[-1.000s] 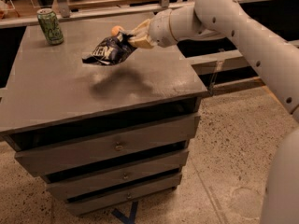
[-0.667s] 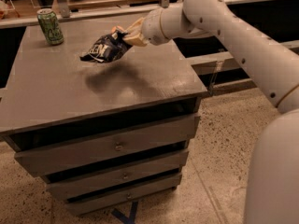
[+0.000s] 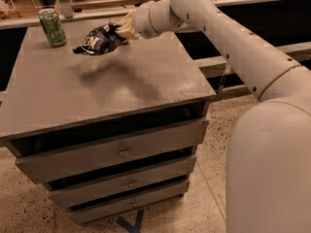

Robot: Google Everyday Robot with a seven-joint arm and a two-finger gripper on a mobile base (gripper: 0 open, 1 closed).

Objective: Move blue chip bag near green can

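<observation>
The blue chip bag [image 3: 97,40] is crumpled, dark navy with white lettering, and hangs in the air above the back of the grey cabinet top [image 3: 112,89]. My gripper [image 3: 122,29] is shut on the bag's right end and holds it off the surface, with its shadow below. The green can [image 3: 52,27] stands upright at the back left corner of the top, a short way left of the bag.
The cabinet has three drawers [image 3: 121,152] below the top. Dark shelving [image 3: 252,13] runs along the back and right. My white arm [image 3: 233,47] crosses from the lower right. The floor [image 3: 204,198] is speckled.
My gripper has carried the blue chip bag left and further back, closer to the green can. The can has not moved.
</observation>
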